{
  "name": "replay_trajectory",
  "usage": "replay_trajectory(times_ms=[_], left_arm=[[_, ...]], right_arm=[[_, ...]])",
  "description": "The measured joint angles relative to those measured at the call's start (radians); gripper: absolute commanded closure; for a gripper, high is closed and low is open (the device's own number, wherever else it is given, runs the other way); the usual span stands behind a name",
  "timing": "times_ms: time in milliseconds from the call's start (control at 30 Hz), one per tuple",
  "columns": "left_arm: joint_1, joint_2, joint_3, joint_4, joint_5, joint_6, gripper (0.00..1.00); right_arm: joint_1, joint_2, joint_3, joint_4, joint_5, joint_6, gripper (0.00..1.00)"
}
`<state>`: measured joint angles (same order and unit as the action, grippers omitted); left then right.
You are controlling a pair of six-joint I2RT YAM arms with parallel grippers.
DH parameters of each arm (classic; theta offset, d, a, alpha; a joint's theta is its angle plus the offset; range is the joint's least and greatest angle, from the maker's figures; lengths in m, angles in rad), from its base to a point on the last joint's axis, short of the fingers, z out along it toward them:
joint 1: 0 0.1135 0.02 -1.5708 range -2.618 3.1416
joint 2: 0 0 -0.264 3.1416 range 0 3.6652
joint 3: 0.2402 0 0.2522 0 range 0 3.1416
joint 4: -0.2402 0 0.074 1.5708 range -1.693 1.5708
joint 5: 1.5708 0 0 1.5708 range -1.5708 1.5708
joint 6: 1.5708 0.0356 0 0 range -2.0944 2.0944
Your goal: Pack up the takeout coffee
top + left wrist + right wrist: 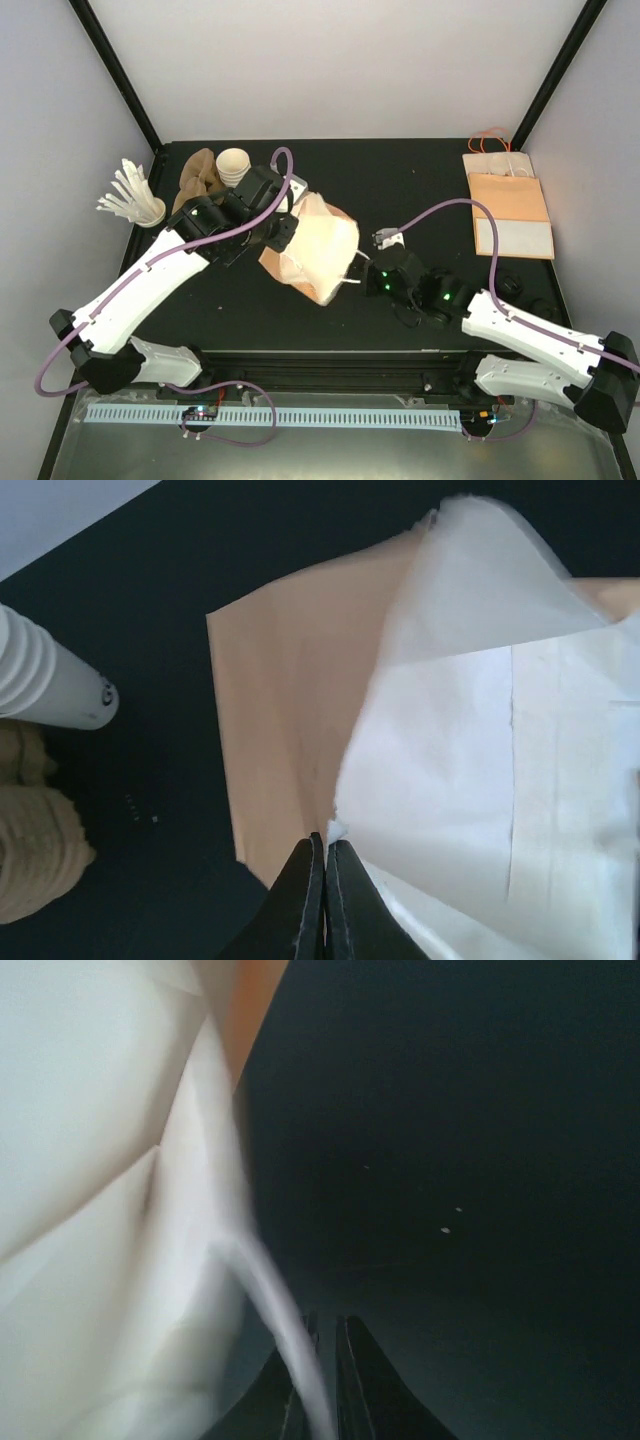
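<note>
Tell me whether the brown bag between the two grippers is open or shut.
Partly open: the bag shows its white lining, one edge pinched in the left gripper. How wide, cannot tell.

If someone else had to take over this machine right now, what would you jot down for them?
Left gripper: shut on the bag's rim.
Right gripper: jaws almost together at the bag's white handle; grip unclear.
Bag: mid-table, mouth partly open.
Coffee: I can't make it out in any view.
Done: bag gripped at the rim.
Left: open it fully, put the coffee in.
</note>
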<state>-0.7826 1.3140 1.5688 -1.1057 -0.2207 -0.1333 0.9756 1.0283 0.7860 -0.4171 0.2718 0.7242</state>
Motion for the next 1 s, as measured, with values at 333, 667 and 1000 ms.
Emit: replay_trajectory(times_ms=[333,667,1000], left_arm=[[-0.003,0.023,-0.008,-0.037,-0.043,0.048,0.99],[-0.008,0.061,-0.096,0.034,0.074,0.048,0.98],[-0.016,0.063,-0.147,0.109,0.197,0.047,0.99]], right_arm=[[0.000,0.046,-0.007,-0.074,0.013,0.002,0.71],[0.000,-0.151,-0.061,-0.043,-0.167,-0.173,0.16],[0.000,-0.303,-0.109,-0.048,-0.204,-0.261,0.05]])
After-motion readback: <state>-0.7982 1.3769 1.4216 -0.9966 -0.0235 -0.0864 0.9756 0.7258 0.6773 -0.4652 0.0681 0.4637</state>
